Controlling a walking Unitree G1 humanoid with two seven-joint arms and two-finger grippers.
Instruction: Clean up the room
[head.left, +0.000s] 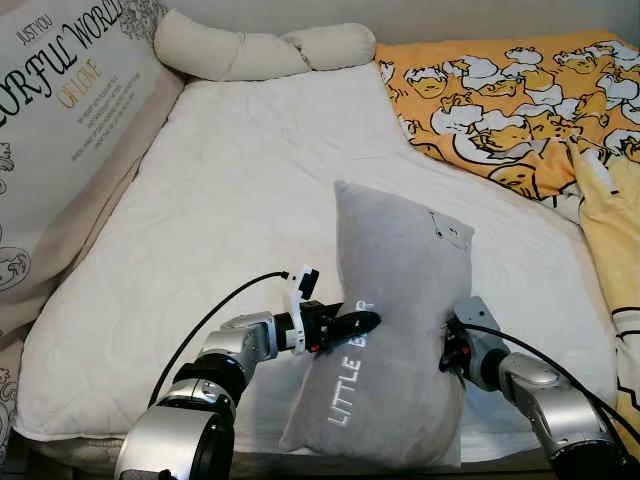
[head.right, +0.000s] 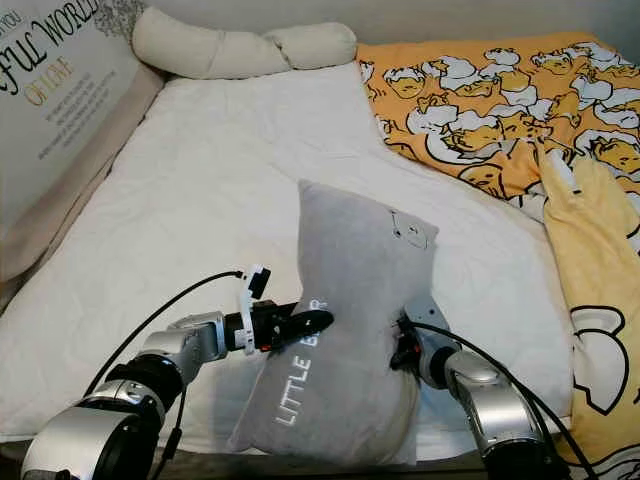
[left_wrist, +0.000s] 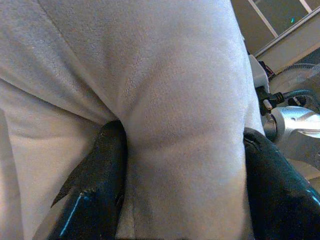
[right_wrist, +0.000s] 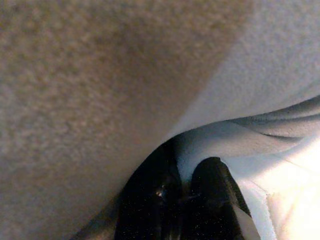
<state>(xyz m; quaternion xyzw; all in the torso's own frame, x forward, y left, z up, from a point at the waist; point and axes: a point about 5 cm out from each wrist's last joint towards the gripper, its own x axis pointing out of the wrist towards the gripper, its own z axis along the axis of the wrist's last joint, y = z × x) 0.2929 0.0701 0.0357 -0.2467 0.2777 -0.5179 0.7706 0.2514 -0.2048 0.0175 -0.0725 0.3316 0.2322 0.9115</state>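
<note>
The soft grey plush rectangular pillow (head.left: 395, 330) with white "LITTLE B…" lettering lies on the white quilted mattress (head.left: 230, 210), at the mattress's near edge, its long axis running from that edge up toward the long cream twisted bolster cushion (head.left: 250, 50) at the mattress's far end. It is squeezed at its waist between the two arms, so the coming move turns on this: the pillow sits directly between the grippers, each equally near, one on either long side.

The left gripper (head.left: 352, 325) presses in from the pillow's left flank; in its wrist view the two black fingers (left_wrist: 95, 190) stand fairly wide with a thick fold of grey fabric bulging between them, so it is clamped on the pillow. The right gripper (right_wrist: 187, 200) is at the pillow's right flank; its wrist view shows the fingertips nearly together with a thin pinch of fabric caught between them, so I judge it holds the pillow too.

The right gripper's tips are buried in the pillow in the head views, and the lettering is partly covered by the left gripper. The orange duck-printed blanket (head.left: 520, 110) lies rumpled over the mattress's far right part, well apart from the pillow. A cream lettered headboard cushion (head.left: 60, 110) leans along the mattress's left side, cut off by the frame
</note>
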